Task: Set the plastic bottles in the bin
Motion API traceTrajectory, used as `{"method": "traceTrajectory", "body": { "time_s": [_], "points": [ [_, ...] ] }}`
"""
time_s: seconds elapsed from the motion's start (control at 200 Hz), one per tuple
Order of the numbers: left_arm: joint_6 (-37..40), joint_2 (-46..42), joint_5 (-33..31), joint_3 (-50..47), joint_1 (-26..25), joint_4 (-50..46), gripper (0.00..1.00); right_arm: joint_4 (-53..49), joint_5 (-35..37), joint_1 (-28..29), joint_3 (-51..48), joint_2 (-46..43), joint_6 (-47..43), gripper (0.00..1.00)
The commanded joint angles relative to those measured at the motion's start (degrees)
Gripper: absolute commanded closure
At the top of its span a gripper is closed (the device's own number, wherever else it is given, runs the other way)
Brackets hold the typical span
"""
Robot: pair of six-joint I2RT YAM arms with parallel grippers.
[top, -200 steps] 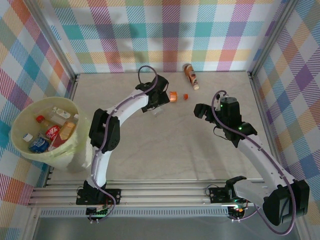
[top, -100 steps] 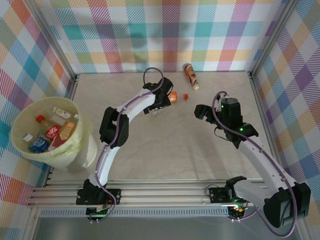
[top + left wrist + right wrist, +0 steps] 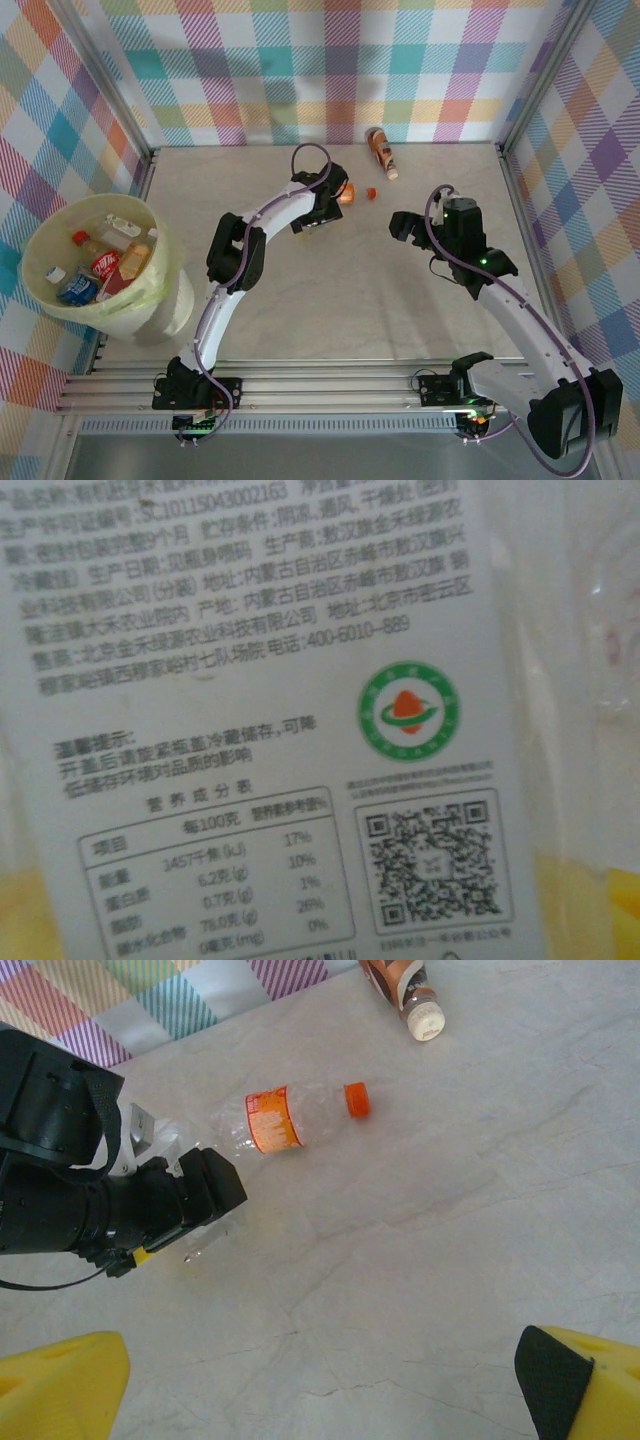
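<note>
A white label (image 3: 260,730) on clear plastic, seen close in the left wrist view, is carrying small Chinese print. Near twelve o'clock it is showing the code SC10115043002163, and a few lines lower the number 400-6010-889. At seven o'clock a boxed nutrition table (image 3: 205,880), headed 营养成分表, is listing 每100克, 1457千焦(kJ) 17%, 6.2克(g) 10%, 0.7克(g) 1%, 78.0克(g) 26% and 0毫克(mg) 0%. A round green emblem (image 3: 410,710) with an orange centre is sitting at three o'clock, and a QR code (image 3: 435,865) at five o'clock. In the right wrist view, the print on the orange label (image 3: 272,1120) of a clear bottle (image 3: 320,1110) is coming out too small to read.

Orange-capped clear bottle (image 3: 290,1120), pale yellow-green bin (image 3: 145,290)
</note>
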Motion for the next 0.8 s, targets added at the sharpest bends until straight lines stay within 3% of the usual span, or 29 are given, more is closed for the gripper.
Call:
{"method": "traceTrajectory", "body": {
  "time_s": [0.0, 0.45, 0.795],
  "points": [
    [2.15, -4.52, -0.53, -2.80, -0.16, 2.02, 0.13, 0.34, -2.19, -0.38, -0.52, -1.02, -1.97, 0.00],
    [6.31, -20.37, -2.77, -22.84, -0.27, 11.21, 0.27, 5.98, -23.97, -0.15, 0.97, 2.13, -10.15, 0.00],
    [8.90, -33.95, -1.72, -32.41, -0.28, 14.46, 0.33, 10.62, -28.99, 0.57, 1.40, 4.40, -9.60, 0.00]
  ]
}}
